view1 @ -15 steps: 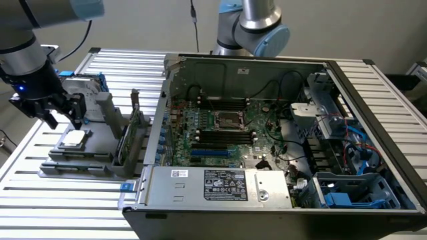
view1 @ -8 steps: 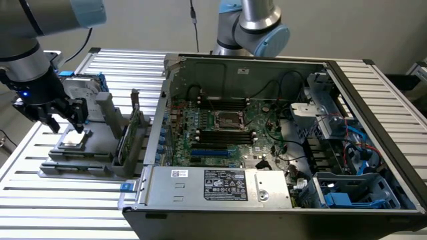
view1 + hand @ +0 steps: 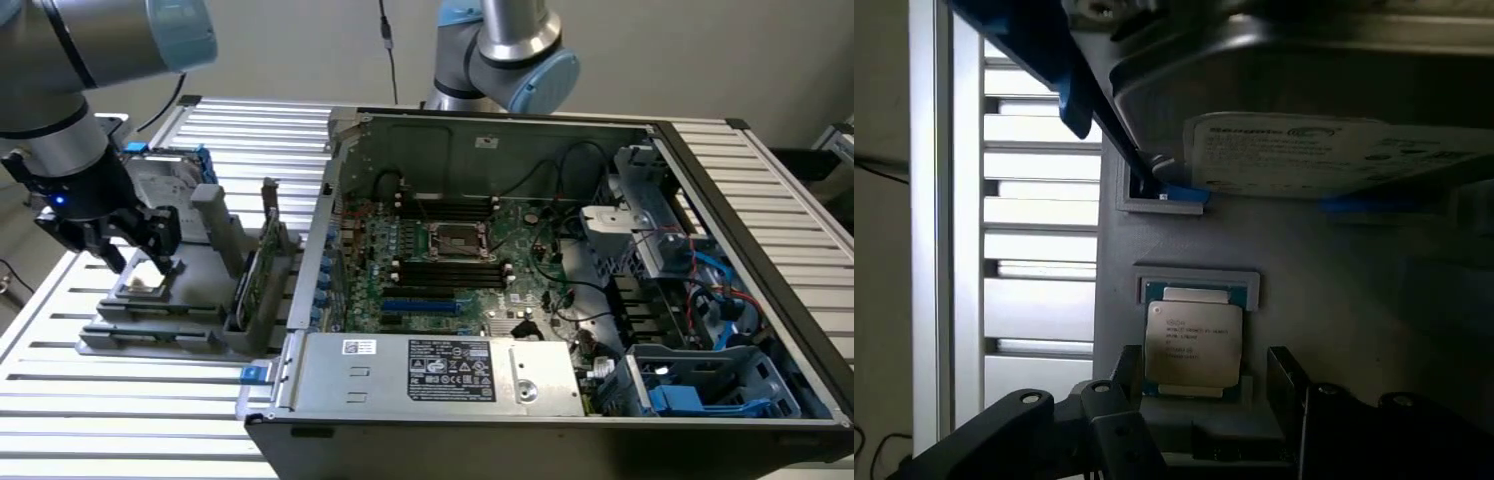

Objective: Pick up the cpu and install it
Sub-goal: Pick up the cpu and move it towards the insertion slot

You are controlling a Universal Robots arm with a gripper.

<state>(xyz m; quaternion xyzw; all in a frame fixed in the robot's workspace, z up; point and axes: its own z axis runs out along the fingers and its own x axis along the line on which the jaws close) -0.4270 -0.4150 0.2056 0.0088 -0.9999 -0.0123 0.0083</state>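
The cpu (image 3: 1193,341) is a small square chip with a silver top, lying in a recess of the grey holder (image 3: 1334,270); in the exterior view the cpu (image 3: 142,284) sits at the exterior view's left. My gripper (image 3: 134,262) hangs right over it, open, one finger (image 3: 1126,375) on each side of the chip without touching it. The dark metal-framed socket (image 3: 457,240) lies on the motherboard inside the open computer case (image 3: 534,260).
A hard drive (image 3: 1324,155) with a white label in a blue frame stands on the same holder just beyond the cpu. Upright grey holder walls (image 3: 254,270) rise between gripper and case. A second arm (image 3: 501,55) stands behind the case. The slatted table (image 3: 120,400) extends around.
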